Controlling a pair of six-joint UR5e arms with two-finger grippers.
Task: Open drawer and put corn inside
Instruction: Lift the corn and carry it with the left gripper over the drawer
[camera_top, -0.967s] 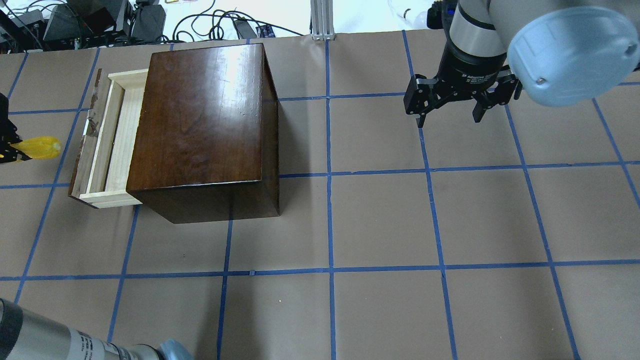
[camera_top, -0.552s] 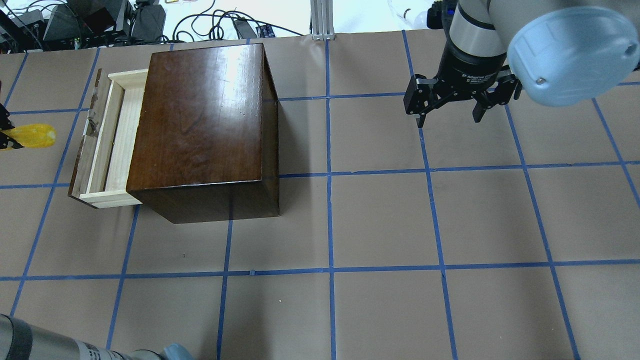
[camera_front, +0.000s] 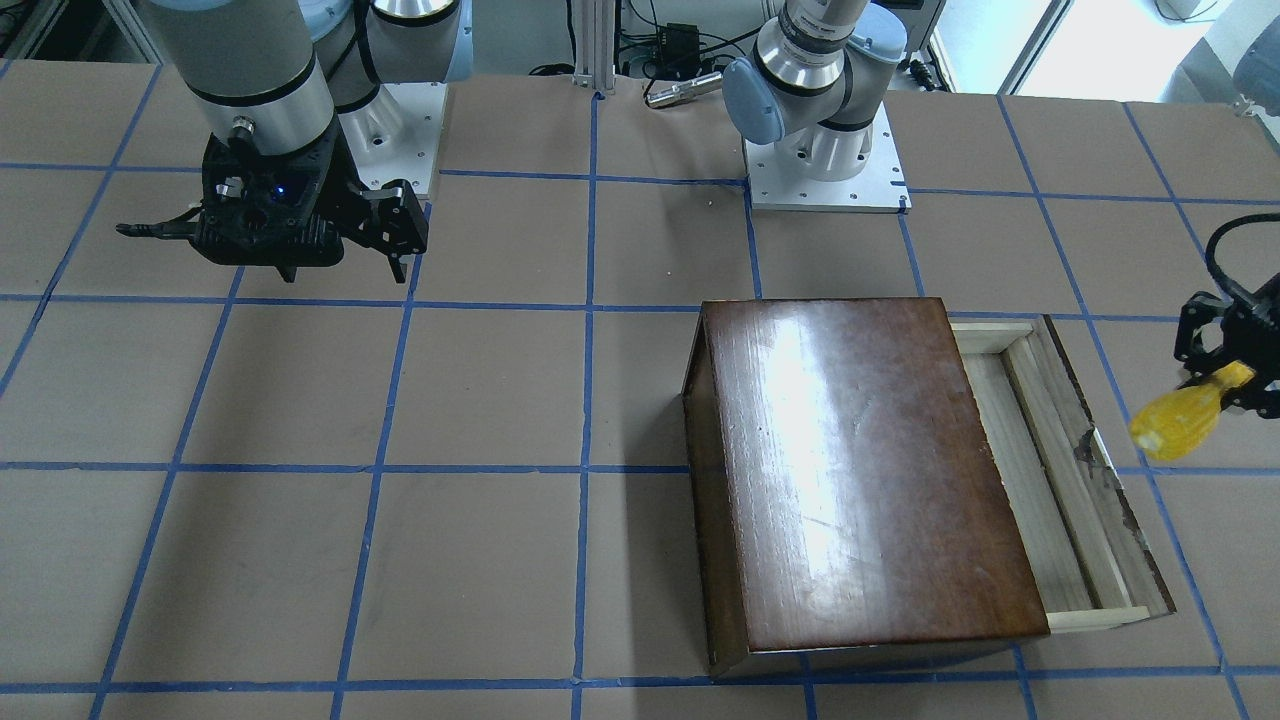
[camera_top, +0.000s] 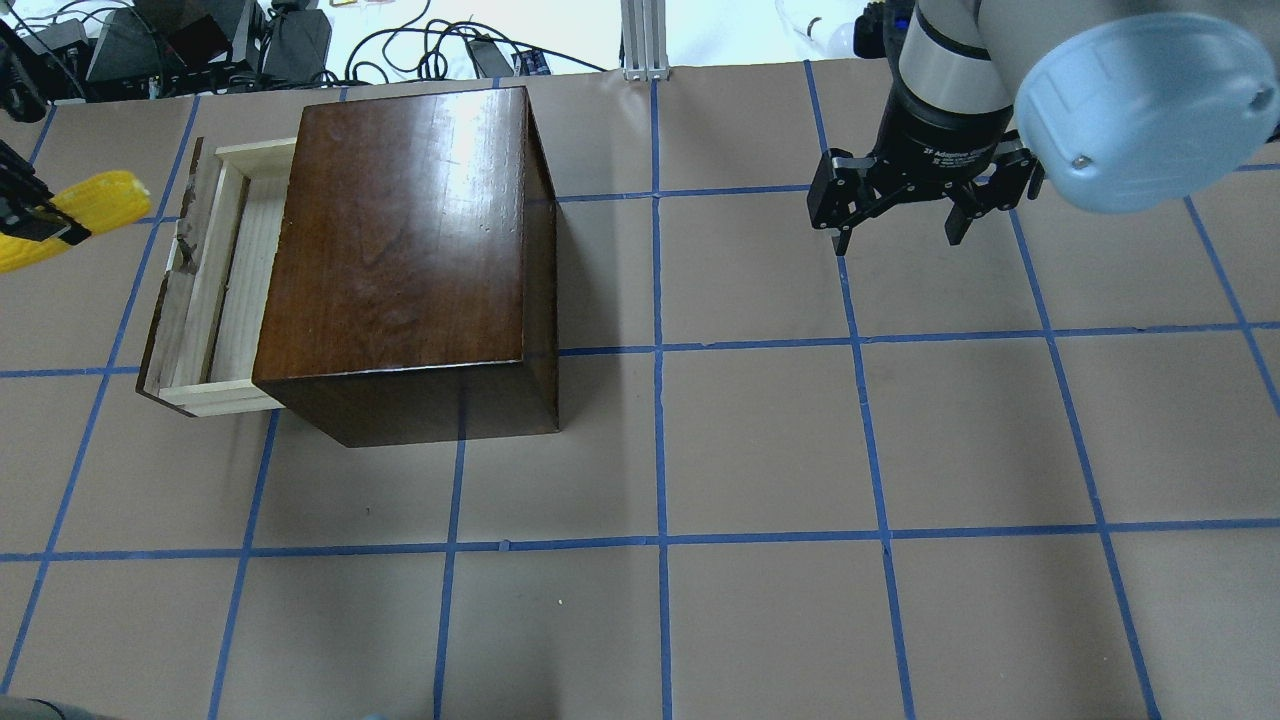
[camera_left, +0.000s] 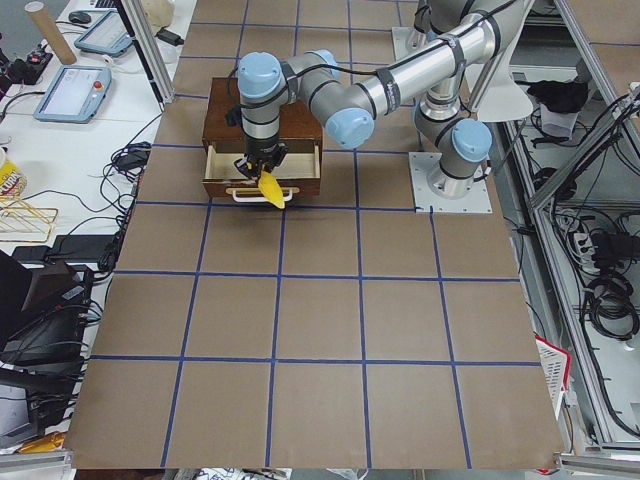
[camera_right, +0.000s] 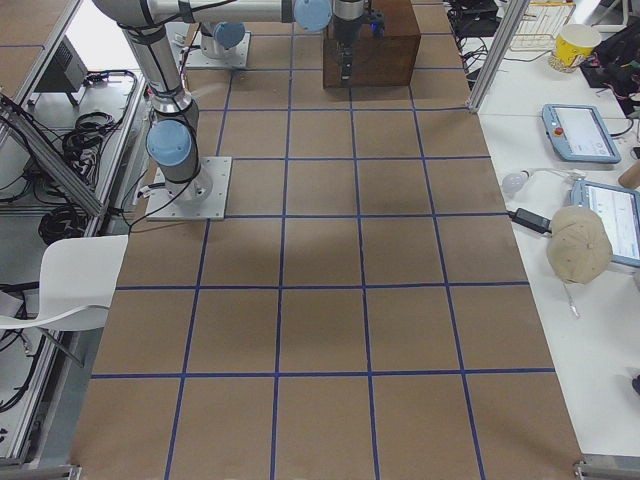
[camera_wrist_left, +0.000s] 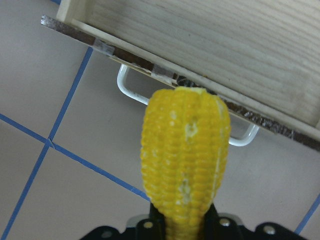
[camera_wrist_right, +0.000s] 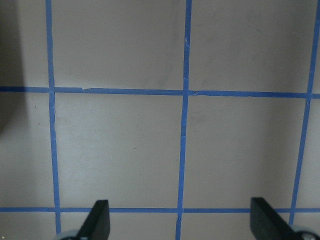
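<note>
The dark-brown wooden box stands on the table with its drawer pulled partly out toward the robot's left. The pale tray shows nothing inside. My left gripper is shut on the narrow end of the yellow corn. It holds the cob in the air just outside the drawer's chipped front panel. In the left wrist view the corn points at the drawer and its white wire handle. My right gripper is open and empty, far from the box.
Blue tape lines grid the brown table. The right arm's big blue elbow cap hangs over the back right. Cables and gear lie beyond the far edge. The two arm bases stand at the robot's side.
My left gripper has carried the corn up and a little toward the drawer, tilting the cob. The left forearm has left the overhead view's bottom corner. The right arm is unmoved.
</note>
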